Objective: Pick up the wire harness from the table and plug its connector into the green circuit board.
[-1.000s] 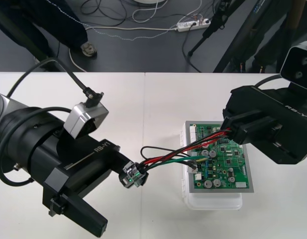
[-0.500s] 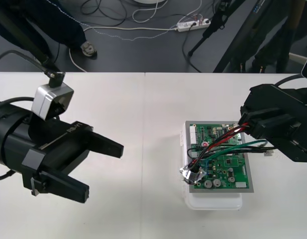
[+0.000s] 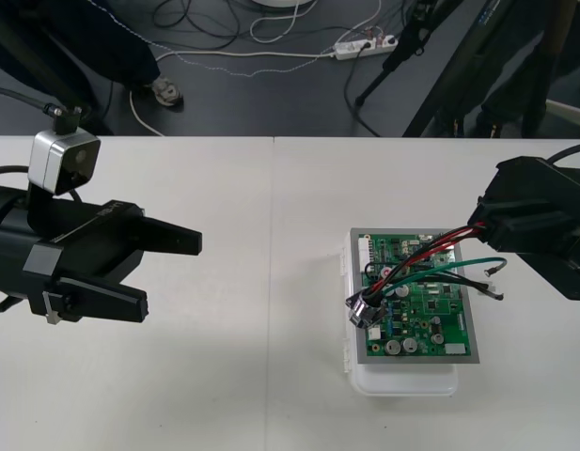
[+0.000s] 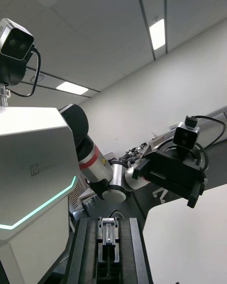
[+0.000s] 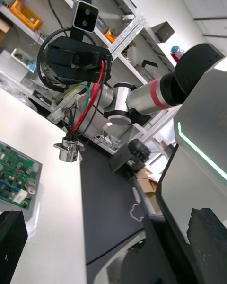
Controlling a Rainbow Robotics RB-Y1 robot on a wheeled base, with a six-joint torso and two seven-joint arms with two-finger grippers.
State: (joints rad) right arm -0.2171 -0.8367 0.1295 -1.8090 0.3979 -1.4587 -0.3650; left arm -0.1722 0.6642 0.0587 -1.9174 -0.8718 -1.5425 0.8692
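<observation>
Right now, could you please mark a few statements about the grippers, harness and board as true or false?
1. The left gripper is open, apart from the wire harness. True.
2. The right gripper is shut on the harness wires. True.
3. The metal socket lies on bare table left of the board. False: it hangs over the green circuit board.
4. The board sits on a black base. False: its base is white.

Bright even overhead light, soft faint shadows on the table (image 3: 261, 376), glaring ceiling panels (image 4: 157, 34)
</observation>
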